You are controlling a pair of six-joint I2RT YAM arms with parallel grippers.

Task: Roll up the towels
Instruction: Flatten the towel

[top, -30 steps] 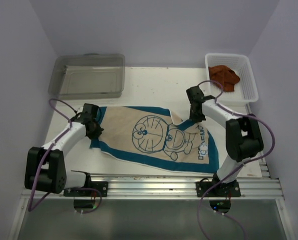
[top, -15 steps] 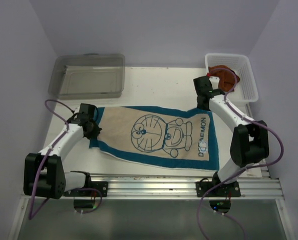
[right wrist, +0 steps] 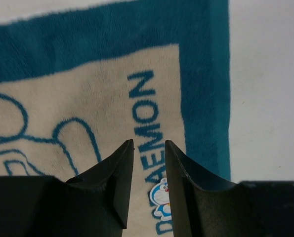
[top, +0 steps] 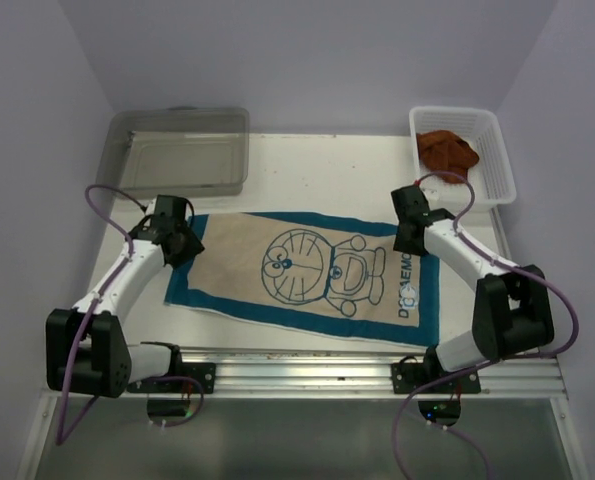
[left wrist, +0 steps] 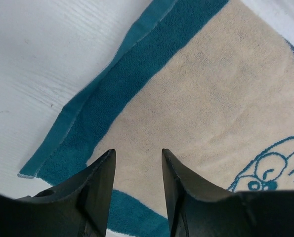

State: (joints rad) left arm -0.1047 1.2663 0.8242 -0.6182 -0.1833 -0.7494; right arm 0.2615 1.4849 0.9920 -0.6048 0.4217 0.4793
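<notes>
cream towel (top: 307, 275) spread flat on the table (top: 317, 170), print upward, its long near edge running slightly aslant. a second ago its far right corner was folded over and its left end bunched. since then the right arm has drawn that corner out towards the far right and let it go, and the left end has been pulled straight, so the cloth now shows a clean blue border on all four sides, except where the far edge is tucked under near the left end. left gripper (left wrist: 137, 153) hangs over the towel's left end with its fingers apart and nothing between them; the wrist view shows only border and cream pile below. right gripper (right wrist: 148, 143) hangs over the towel's right end, above the lettering, likewise spread and empty. neither appears to pinch the cloth, though contact of the fingertips with the pile cannot be judged. beyond the towel's far right corner, rust towel (top: 447, 150) lies crumpled in the basket (top: 505, 170), untouched. beyond the far left corner stands the bin (top: 182, 160), with no towel in it. reading: the flattening step seems nearly complete and no rolling has begun. the likely next need is a grip on one short end of the cream towel to start the first turn. the rust towel is still to be taken out and rolled.
</notes>
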